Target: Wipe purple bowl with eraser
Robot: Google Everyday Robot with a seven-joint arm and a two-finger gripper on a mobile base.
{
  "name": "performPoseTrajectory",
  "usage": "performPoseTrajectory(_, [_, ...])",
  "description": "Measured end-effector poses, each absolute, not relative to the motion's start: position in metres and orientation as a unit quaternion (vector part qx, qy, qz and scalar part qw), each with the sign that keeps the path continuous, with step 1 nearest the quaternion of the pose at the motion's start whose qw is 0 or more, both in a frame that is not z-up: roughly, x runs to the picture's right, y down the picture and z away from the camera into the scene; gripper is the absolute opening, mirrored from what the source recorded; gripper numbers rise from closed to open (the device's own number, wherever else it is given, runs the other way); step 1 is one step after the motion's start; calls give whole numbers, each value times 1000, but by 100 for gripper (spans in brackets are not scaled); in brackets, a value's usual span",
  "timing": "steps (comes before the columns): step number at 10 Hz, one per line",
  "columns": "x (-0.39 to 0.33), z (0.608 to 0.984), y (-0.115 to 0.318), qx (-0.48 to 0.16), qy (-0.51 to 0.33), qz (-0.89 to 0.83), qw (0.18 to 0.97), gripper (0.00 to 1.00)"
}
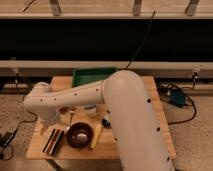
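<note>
Gripper (pixel 53 130) lowered, jaws spread wide, holding nothing, eraser (pixel 53 141) lying just beneath them, purple bowl (pixel 79 135) just beside the eraser

This looks like a robot test lab rather than a home. A small light wooden table (pixel 61 83) stands alone on a speckled hard floor (pixel 196 146). A blue box (pixel 176 97) sits among floor cables, and pale metal rails (pixel 100 64) cross the dark wall behind. My gripper (pixel 52 129) hangs over the table's front-left corner, fingers spread.
</note>
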State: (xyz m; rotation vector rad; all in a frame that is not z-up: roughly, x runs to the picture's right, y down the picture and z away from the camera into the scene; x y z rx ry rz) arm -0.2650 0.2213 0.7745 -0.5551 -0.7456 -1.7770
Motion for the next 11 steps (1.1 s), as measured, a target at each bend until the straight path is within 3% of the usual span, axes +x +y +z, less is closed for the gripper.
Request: performPoseTrajectory(11, [-255,803,251,-267,-335,-726,538,80])
